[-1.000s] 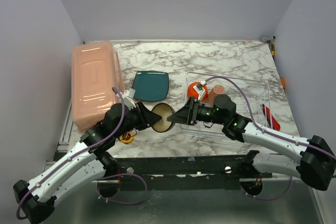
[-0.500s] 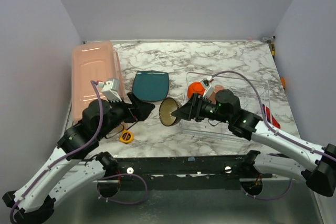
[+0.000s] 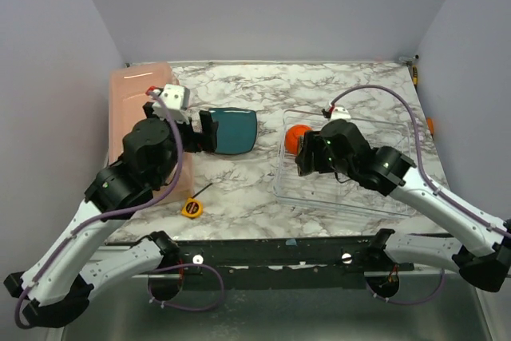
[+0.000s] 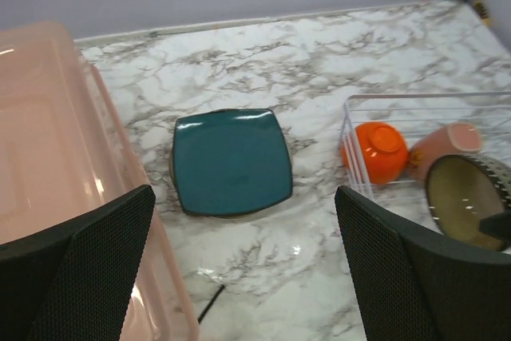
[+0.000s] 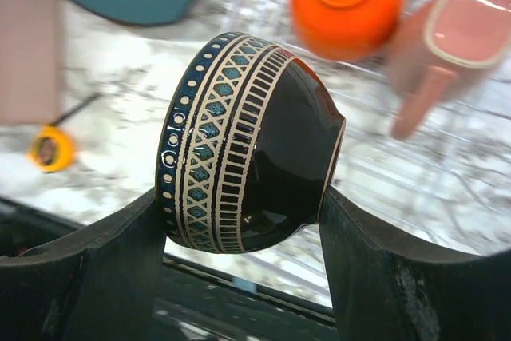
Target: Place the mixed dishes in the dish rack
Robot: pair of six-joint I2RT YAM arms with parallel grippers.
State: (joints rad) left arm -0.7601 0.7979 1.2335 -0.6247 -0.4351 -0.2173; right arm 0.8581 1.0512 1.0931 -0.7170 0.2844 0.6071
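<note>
Glazed dk-brown bowl point(image 5: 247, 141), patterned teal/cream band at rim, cream inside. It's on its side, clamped between right fingers point(image 5: 375, 277): 1 pad on the rim band, the other by the foot. It hangs over the left end of the dish rack point(image 3: 343, 197); it doesn't touch the wire grid.

Handling (judgement): looks ceramic, so stiff, slick glaze, chips if dropped, moderate wt. Grip sits low on a curved wall and could slide, so lower slow and release only once it's seated.

2 dishes are already in the rack: orange bowl point(image 4: 375, 149), foot toward the left wrist cam, w/ pinkish mug point(image 4: 447, 145) lying on its side just beside it.

Teal plate point(image 4: 231, 161) lies flat on the bench point(image 3: 263, 85), between the rack and the salmon tub point(image 3: 132, 93), apart from both. Prob the last dish to load. It's thin, flat and slick w/ a low rim, so best hold is an edge or corner, 1 pad under the lip.

Left fingers point(image 4: 88, 277) gape wide, hold nothing, hover above and near side of the plate.

Yellow tape measure point(image 3: 191, 208) sits near the front bench edge; not a dish.
</note>
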